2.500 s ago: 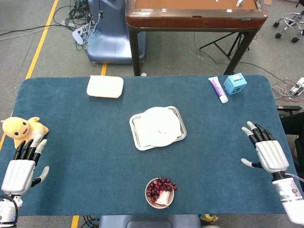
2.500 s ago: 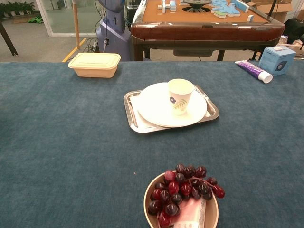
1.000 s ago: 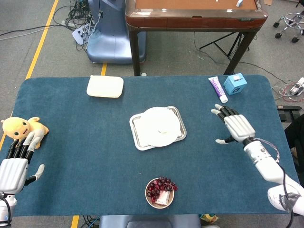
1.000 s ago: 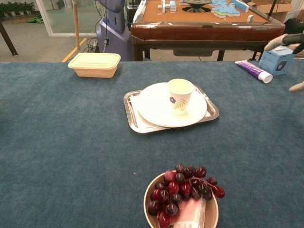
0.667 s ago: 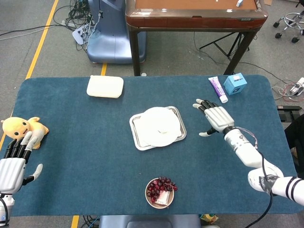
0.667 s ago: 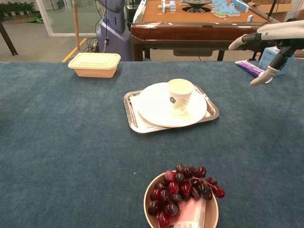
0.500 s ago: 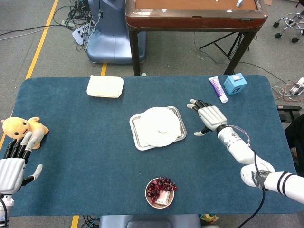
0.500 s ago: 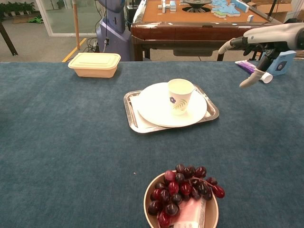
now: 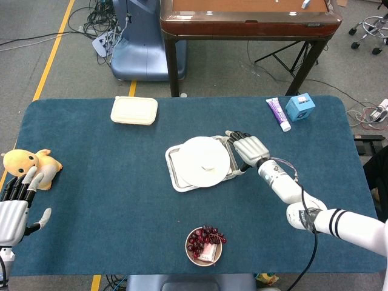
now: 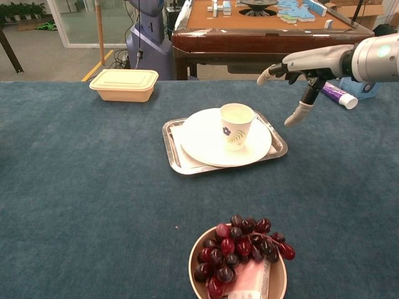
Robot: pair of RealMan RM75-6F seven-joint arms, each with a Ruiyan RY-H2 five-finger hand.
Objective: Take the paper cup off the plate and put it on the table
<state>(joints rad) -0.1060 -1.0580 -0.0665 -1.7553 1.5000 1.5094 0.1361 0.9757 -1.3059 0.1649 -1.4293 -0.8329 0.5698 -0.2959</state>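
Note:
A white paper cup (image 10: 237,126) with a blue flower print stands upright on a white plate (image 10: 206,146), which lies on a metal tray (image 10: 171,148). From above, the cup (image 9: 213,161) shows only as a pale disc on the plate (image 9: 195,163). My right hand (image 9: 248,148) hovers open over the tray's right edge, fingers spread, just right of the cup and not touching it; in the chest view the right hand (image 10: 296,71) is raised above the table. My left hand (image 9: 14,209) hovers open near the table's left front edge.
A bowl of dark grapes (image 10: 240,258) sits at the front centre. A cream lidded box (image 10: 124,84) stands back left. A tube (image 9: 278,113) and a blue box (image 9: 300,107) lie back right. A yellow plush toy (image 9: 27,165) is at the far left.
My right hand has swept leftward from the table's right side to the tray's right edge, staying open. The left hand stayed nearly in place. The cup has not moved.

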